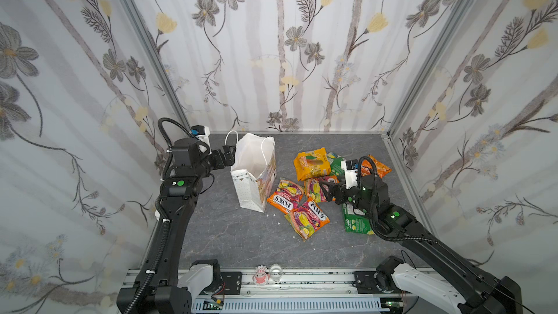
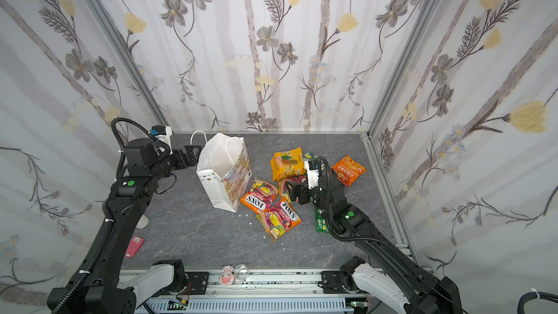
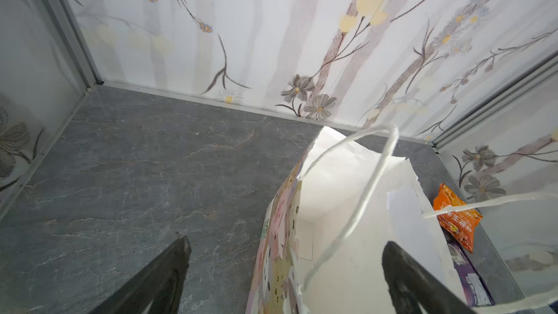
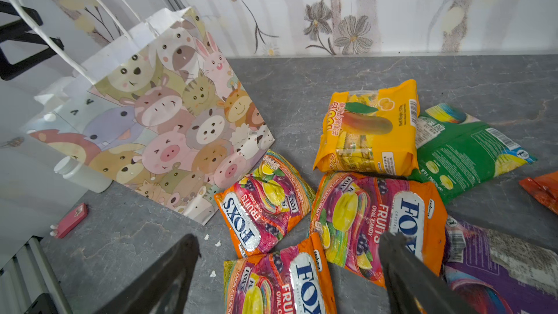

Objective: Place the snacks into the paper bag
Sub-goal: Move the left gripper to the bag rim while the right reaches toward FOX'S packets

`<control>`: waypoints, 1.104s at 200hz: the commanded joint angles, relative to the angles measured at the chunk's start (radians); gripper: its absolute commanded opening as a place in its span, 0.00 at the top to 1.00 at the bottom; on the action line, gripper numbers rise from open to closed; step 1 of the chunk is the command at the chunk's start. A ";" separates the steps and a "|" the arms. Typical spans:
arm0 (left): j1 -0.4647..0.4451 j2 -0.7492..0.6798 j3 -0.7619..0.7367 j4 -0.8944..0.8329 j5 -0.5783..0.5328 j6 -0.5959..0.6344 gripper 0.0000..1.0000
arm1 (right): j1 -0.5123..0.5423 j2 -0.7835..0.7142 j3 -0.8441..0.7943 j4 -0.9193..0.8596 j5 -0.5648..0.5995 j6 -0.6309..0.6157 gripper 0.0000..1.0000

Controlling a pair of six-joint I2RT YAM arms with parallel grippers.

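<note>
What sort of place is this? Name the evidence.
Probably a robot test booth, not a home: floral-papered panels in aluminium framing wall in a grey tabletop, with two robot arms based at a front rail.

We record the paper bag standing toward the rear edge of the table, left of centre; the snacks lie clustered just to its right.

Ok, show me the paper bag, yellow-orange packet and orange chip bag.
paper bag (image 4: 169,122), right wrist view, printed front.
yellow-orange packet (image 1: 312,164), in a top view, middle.
orange chip bag (image 2: 348,170), in a top view, middle.
</note>
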 commanded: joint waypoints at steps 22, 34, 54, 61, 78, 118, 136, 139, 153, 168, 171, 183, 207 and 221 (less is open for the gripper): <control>-0.003 -0.001 -0.058 0.095 0.111 0.032 0.07 | 0.004 0.008 0.007 -0.004 0.001 0.021 0.09; -0.003 0.004 -0.066 0.110 0.129 0.039 0.15 | 0.004 0.015 0.014 -0.014 0.015 0.021 0.09; -0.003 0.009 -0.081 0.123 0.142 0.038 0.23 | 0.002 0.025 0.016 -0.020 0.035 0.043 0.09; -0.003 0.010 -0.089 0.129 0.155 0.042 0.26 | 0.002 0.030 0.018 -0.021 0.034 0.049 0.09; -0.003 0.002 -0.108 0.147 0.169 0.038 0.37 | 0.003 0.042 0.021 -0.028 0.034 0.060 0.09; -0.003 -0.021 -0.135 0.163 0.188 0.033 0.45 | 0.002 0.054 0.029 -0.041 0.048 0.070 0.09; -0.005 -0.026 -0.139 0.154 0.166 0.028 0.55 | 0.002 0.052 0.031 -0.044 0.055 0.071 0.09; -0.005 -0.027 -0.141 0.154 0.164 0.025 0.56 | 0.003 0.052 0.031 -0.044 0.055 0.071 0.09; -0.008 -0.027 -0.142 0.154 0.157 0.014 0.62 | 0.002 0.052 0.033 -0.051 0.064 0.071 0.09; -0.009 -0.024 -0.138 0.141 0.138 -0.002 0.74 | 0.002 0.051 0.032 -0.059 0.079 0.071 0.09; -0.010 -0.024 -0.136 0.138 0.133 -0.005 0.76 | 0.002 0.051 0.033 -0.060 0.082 0.071 0.09; -0.011 -0.028 -0.135 0.126 0.116 -0.016 0.83 | 0.002 0.049 0.031 -0.065 0.091 0.069 0.09; -0.011 -0.058 -0.157 0.123 0.102 -0.044 0.92 | 0.002 0.045 0.025 -0.071 0.108 0.058 0.08; -0.012 -0.084 -0.177 0.129 0.104 -0.064 0.96 | 0.003 0.045 0.027 -0.079 0.118 0.051 0.08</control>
